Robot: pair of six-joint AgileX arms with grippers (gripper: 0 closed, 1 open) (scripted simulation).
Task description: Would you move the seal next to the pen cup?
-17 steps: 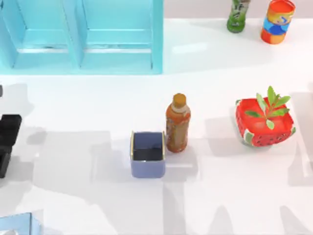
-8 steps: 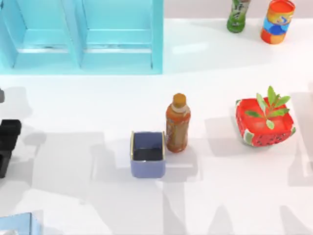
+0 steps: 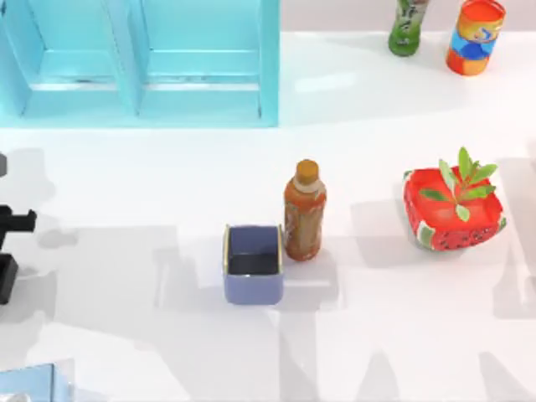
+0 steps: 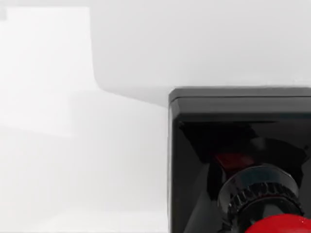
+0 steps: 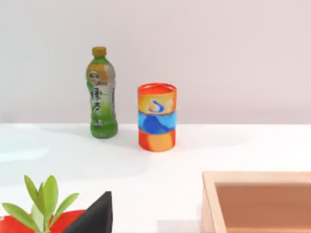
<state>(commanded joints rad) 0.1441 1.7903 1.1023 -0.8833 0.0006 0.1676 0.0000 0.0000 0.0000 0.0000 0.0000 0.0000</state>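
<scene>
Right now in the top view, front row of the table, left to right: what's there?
Left gripper at the left edge → pen cup → brown bottle → watermelon plant pot.

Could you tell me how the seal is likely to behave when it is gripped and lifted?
The seal looks rigid, so it should not flex. Its flat-sided black base suggests it will stand steadily and not roll. The glossy red knob may be slippery; the ribbed collar probably grips better.

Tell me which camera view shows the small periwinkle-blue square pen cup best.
The top view: the periwinkle-blue square pen cup sits whole beside the brown bottle, dark inside visible. The left wrist view faces the seal; the right wrist view faces the far bottle and can.
</scene>
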